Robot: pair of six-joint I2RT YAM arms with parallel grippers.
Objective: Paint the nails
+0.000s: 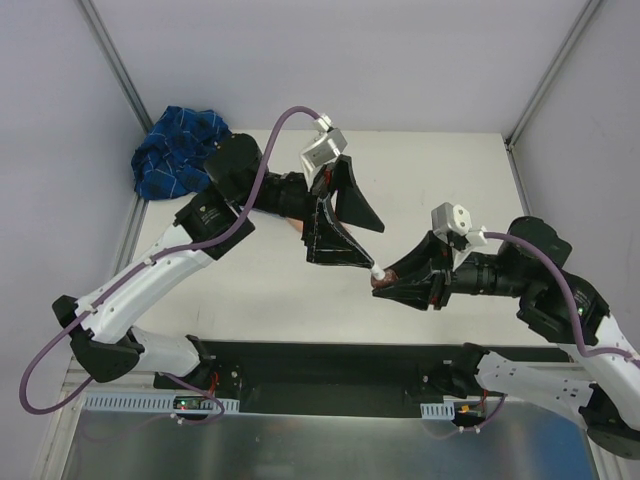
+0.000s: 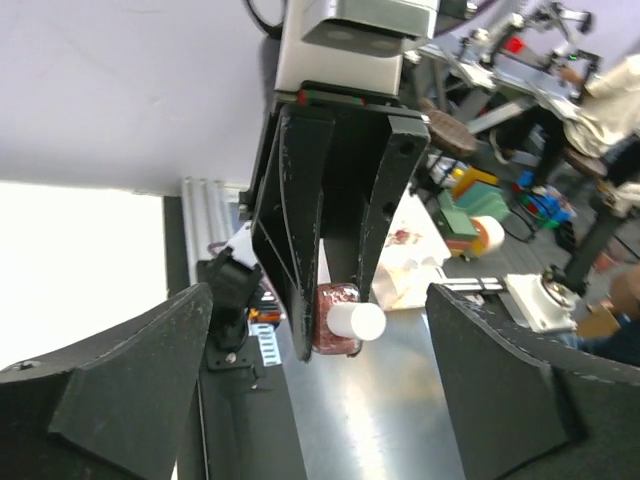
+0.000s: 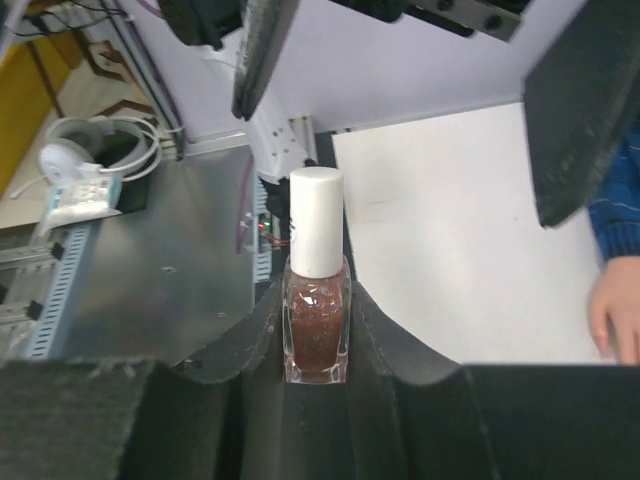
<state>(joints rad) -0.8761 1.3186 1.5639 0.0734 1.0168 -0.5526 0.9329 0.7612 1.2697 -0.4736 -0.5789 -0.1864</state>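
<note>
A small glass bottle of glittery reddish-brown polish (image 3: 316, 325) with a white cap (image 3: 316, 235) stands upright between the pads of my right gripper (image 3: 316, 345), which is shut on it. The same bottle (image 2: 335, 318) shows in the left wrist view, cap toward the camera. My left gripper (image 2: 320, 400) is open wide, its fingers (image 1: 335, 240) spread just beyond the cap (image 1: 378, 270) without touching it. The fake hand's peach fingers (image 3: 605, 320) and blue sleeve (image 3: 615, 225) lie at the table's far left, partly behind my left arm. The nails themselves cannot be made out.
A crumpled blue plaid cloth (image 1: 178, 152) lies at the table's far left corner by the wall. A black bar (image 1: 330, 365) and a metal sheet (image 1: 320, 445) run along the near edge by the arm bases.
</note>
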